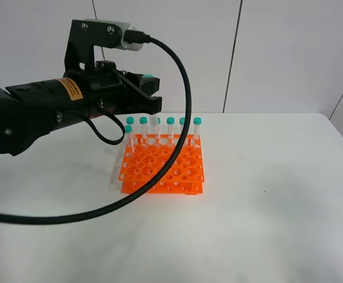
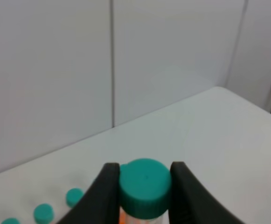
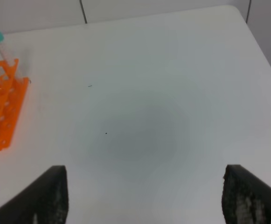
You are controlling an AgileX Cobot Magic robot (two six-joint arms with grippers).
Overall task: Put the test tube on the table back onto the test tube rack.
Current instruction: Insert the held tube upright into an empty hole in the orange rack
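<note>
Left gripper (image 2: 144, 171) clamped on test tube (image 2: 143, 190) cap, above test tube rack (image 1: 162, 168) near far edge, likely for drop-in; right gripper (image 3: 151, 198) spread.

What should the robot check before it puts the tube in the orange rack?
1. Test tube pinched in left gripper: ok.
2. Free holes in test tube rack: ok, front rows are open.
3. Tube tip over a hole: cannot tell, the arm hides it.
4. Clear of the standing tubes: cannot tell.
5. Right gripper out of the way: ok, open over bare table.
</note>
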